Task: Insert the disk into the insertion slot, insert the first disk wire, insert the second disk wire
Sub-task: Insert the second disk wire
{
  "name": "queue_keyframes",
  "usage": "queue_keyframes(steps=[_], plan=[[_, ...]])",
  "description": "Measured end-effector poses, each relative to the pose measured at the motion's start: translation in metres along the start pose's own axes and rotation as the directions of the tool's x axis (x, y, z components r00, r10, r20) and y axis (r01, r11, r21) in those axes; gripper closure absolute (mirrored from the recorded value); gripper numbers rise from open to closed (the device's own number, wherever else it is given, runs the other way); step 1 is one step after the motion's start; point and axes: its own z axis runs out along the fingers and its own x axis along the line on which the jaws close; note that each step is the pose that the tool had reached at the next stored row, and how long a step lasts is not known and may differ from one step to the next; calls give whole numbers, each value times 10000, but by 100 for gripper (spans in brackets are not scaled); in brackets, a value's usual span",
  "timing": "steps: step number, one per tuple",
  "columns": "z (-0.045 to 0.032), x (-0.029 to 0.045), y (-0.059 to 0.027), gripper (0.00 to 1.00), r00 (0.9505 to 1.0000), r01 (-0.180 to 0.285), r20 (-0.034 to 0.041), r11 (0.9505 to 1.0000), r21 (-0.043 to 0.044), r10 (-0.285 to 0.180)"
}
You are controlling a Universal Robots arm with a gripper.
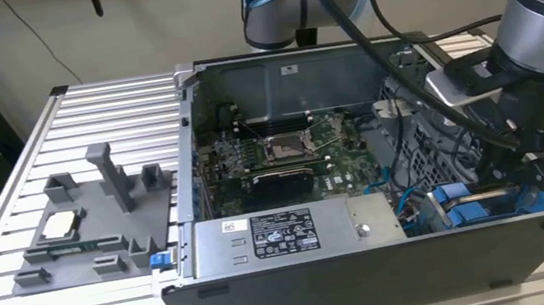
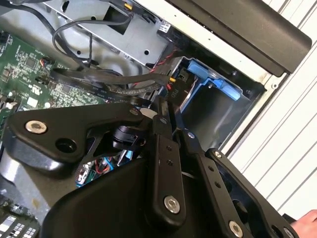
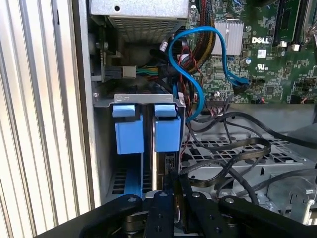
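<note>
My gripper (image 3: 173, 184) is down in the corner of the open computer case, right at the insertion slot (image 3: 133, 98), a grey metal bay. Two blue plastic carriers (image 3: 167, 130) stand side by side in that bay. The disk's silver edge (image 3: 158, 168) shows under the one nearer my fingers. In both wrist views the fingers are closed together on a black plug (image 2: 172, 88) of a disk wire with red and yellow leads, held against the disk's end. In the exterior view the gripper (image 1: 518, 175) hangs just over the blue carriers (image 1: 472, 211).
A silver power-supply box (image 1: 294, 233) lies along the case's front wall, with the green motherboard (image 1: 288, 150) behind it. A blue cable (image 3: 195, 64) and several black cables (image 3: 233, 153) loop beside the bay. A grey fixture (image 1: 90, 226) sits on the slatted table. A fingertip (image 2: 308, 221) shows outside the case.
</note>
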Motion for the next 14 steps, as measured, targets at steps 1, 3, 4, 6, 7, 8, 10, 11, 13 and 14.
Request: queue_keyframes(steps=[1, 3, 4, 6, 7, 8, 10, 11, 13, 14], plan=[[10, 1, 2, 84, 10000, 1, -5, 10000, 0, -1], [28, 3, 6, 84, 10000, 1, -4, 10000, -2, -1], [35, 3, 7, 82, 10000, -2, 12, 10000, -1, 2], [33, 4, 6, 76, 10000, -3, 18, 10000, 0, 3], [24, 2, 5, 76, 10000, -6, 27, 10000, -4, 6], [4, 0, 0, 76, 10000, -8, 35, 10000, -13, 8], [-52, -6, -11, 76, 10000, -11, 38, 10000, -32, 11], [-80, -9, -17, 76, 10000, -12, 40, 10000, -43, 12], [-129, -15, -26, 76, 10000, -14, 42, 10000, -60, 15], [-153, -17, -31, 76, 10000, -16, 44, 10000, -68, 17]])
